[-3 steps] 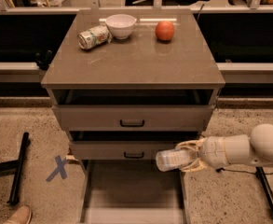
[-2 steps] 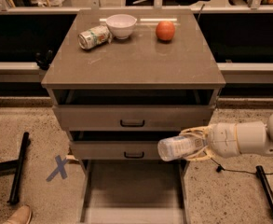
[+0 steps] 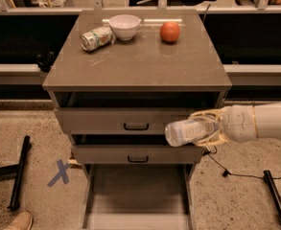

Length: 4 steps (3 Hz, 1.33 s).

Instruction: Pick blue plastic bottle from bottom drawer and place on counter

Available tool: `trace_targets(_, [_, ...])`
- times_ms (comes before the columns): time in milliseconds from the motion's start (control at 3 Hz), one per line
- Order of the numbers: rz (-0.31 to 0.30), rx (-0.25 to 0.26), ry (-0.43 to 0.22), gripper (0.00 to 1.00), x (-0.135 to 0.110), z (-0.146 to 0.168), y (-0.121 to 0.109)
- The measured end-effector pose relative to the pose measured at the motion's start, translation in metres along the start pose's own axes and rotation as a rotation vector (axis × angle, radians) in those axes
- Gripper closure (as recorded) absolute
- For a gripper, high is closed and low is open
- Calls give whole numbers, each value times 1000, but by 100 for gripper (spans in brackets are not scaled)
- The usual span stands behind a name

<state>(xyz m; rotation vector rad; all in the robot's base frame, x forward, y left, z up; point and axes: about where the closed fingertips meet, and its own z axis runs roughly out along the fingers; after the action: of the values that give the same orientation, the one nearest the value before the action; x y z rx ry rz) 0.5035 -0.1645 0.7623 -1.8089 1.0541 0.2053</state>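
Observation:
My gripper [image 3: 204, 128] reaches in from the right and is shut on the blue plastic bottle [image 3: 182, 132], a clear bluish bottle held lying sideways. It hangs in front of the top drawer's right end, above the pulled-out bottom drawer [image 3: 137, 202], whose grey floor shows nothing on it. The counter [image 3: 137, 61] lies above and behind the bottle.
On the counter stand a dented green-and-white can [image 3: 96, 37], a white bowl [image 3: 124, 26] and an orange-red fruit [image 3: 169, 31]. Two upper drawers with black handles [image 3: 135, 126] are slightly open. A blue tape cross [image 3: 60, 172] and black legs [image 3: 19, 171] are on the floor.
My gripper has lifted the bottle from the level of the middle drawer front up to the top drawer front, moving slightly right.

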Motion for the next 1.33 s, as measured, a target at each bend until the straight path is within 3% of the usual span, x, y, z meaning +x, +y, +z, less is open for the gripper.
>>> trace_targets(333, [-38,23,7,100,-13,-21,-57])
trace_targets(667, [-35,36,29,100,-19,-24,-103])
trace_targets(1000, [-31,67,58,100,-26,-24,-132])
trace_targets(1333, [-21,67,60,100,-24,-24,-133])
